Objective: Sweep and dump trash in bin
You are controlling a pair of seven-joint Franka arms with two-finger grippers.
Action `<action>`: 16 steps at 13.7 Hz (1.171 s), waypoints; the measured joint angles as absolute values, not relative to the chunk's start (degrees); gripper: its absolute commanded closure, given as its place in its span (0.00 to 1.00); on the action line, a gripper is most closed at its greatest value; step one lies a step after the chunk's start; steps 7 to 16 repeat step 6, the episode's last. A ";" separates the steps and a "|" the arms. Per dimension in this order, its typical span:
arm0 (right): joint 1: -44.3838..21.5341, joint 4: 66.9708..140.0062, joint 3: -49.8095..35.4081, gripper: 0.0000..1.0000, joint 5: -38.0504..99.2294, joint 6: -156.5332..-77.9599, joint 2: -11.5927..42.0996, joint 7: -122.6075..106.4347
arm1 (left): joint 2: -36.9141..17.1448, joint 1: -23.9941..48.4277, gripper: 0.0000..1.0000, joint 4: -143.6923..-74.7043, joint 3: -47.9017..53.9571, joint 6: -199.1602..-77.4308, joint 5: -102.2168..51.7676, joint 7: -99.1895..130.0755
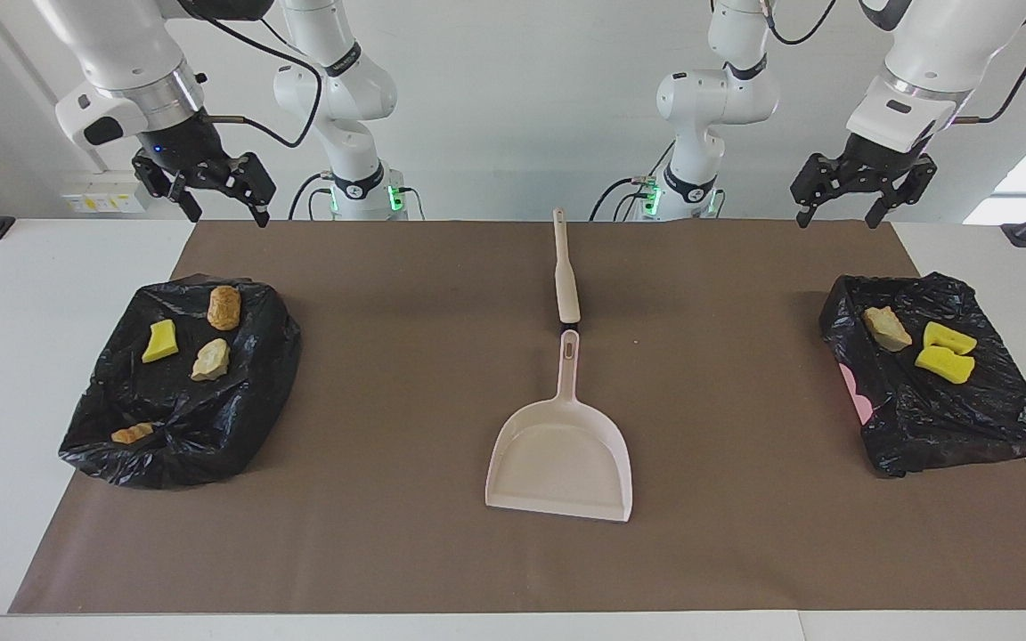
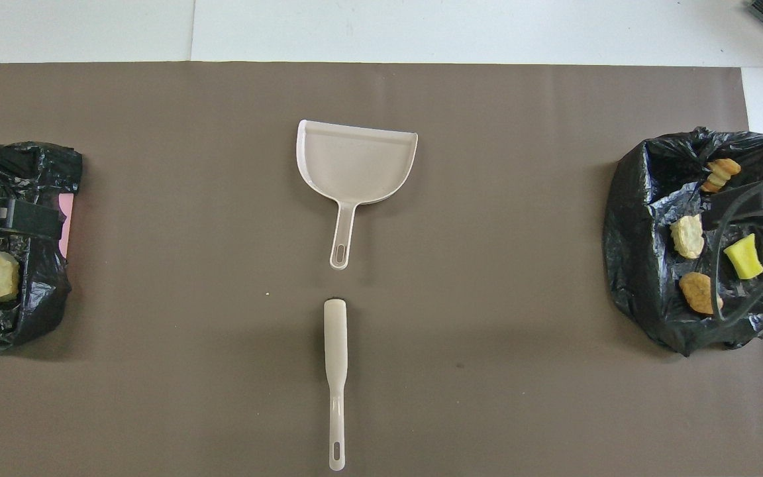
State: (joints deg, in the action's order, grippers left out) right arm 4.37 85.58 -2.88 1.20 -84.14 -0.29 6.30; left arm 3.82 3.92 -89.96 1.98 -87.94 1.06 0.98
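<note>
Right hand (image 1: 222, 198) hangs open over the surface (image 1: 406, 383), gripping nothing. Below it, four scraps of trash (image 1: 210, 359) sit in a black-bagged bin (image 1: 179, 441). Mid-surface, the brush (image 1: 565, 285) lies nearer the robots than the dustpan (image 1: 560, 458) (handles nearly touching). Three more scraps (image 1: 944, 362) rest in the second bin (image 1: 949, 418); left hand (image 1: 836, 206) hangs above, open, empty.

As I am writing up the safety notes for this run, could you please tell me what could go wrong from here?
1. The right tool hangs open over the bin at its end; its cable crosses the four scraps there and might snag the loose liner.
2. The brush and the dustpan lie end to end, almost touching; lifting one could nudge the other.
3. The left tool is open over the other bin.
</note>
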 measured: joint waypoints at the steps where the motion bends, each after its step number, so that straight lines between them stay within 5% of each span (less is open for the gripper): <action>1: 4.37 85.58 -2.88 0.00 1.20 -84.14 -0.29 6.30 | 3.83 3.78 0.00 -89.98 1.86 -87.94 1.06 0.98; 16: 4.38 85.58 -2.88 0.00 1.20 -84.14 -0.29 6.30 | 3.83 3.56 0.00 -90.02 1.84 -87.94 0.95 1.01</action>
